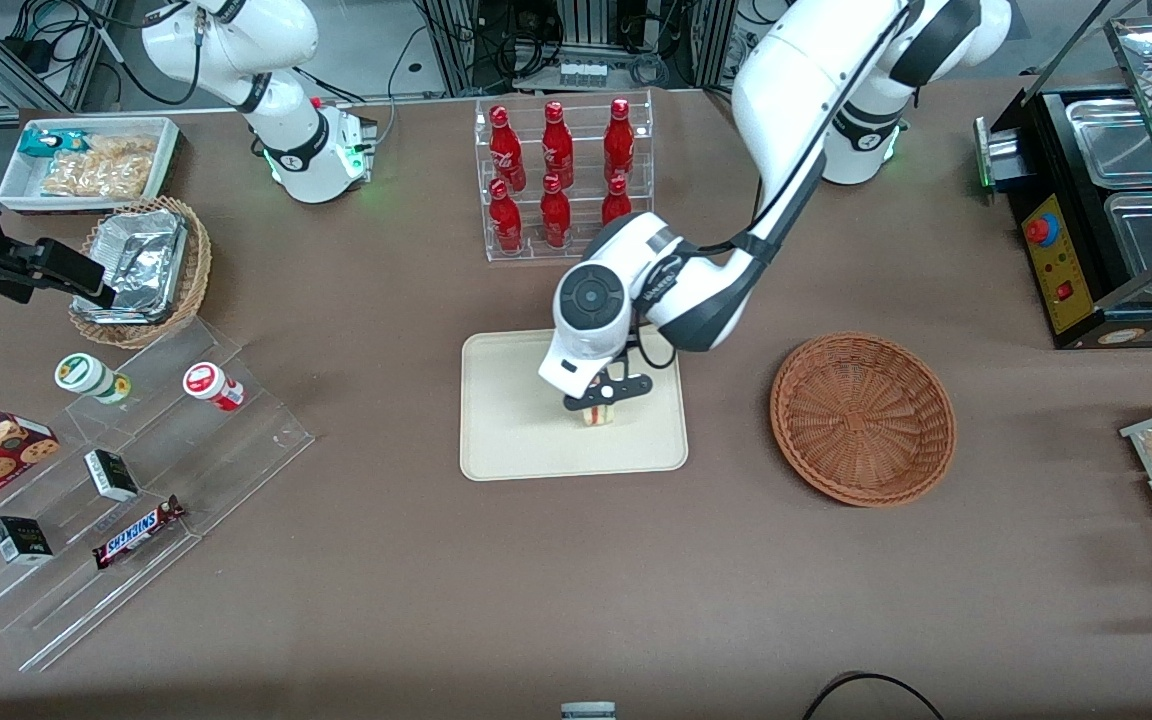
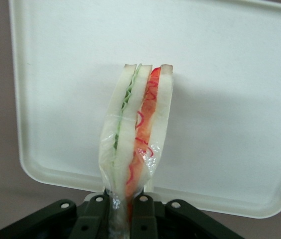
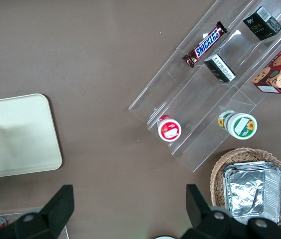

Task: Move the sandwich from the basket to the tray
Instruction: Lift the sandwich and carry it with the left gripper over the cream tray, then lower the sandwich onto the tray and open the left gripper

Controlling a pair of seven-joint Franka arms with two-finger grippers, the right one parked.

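tool point(image 1: 600, 404) over tray point(image 1: 506, 440) | clamps sandwich point(image 2: 136, 132)

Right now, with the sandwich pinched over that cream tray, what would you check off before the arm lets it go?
1. Sandwich in the grip: ok, the gripper is shut on its wrapped end.
2. Sandwich over the tray, not the table: ok, the tray surface shows all around it in the wrist view.
3. Sandwich touching the tray: cannot tell; it looks at or just above the surface.
4. Landing spot free: ok, nothing else lies on the tray.
5. Basket emptied: ok, nothing in it.
6. Will it stay upright on release: cannot tell; it stands on edge and may tip flat, though probably inside the rim.
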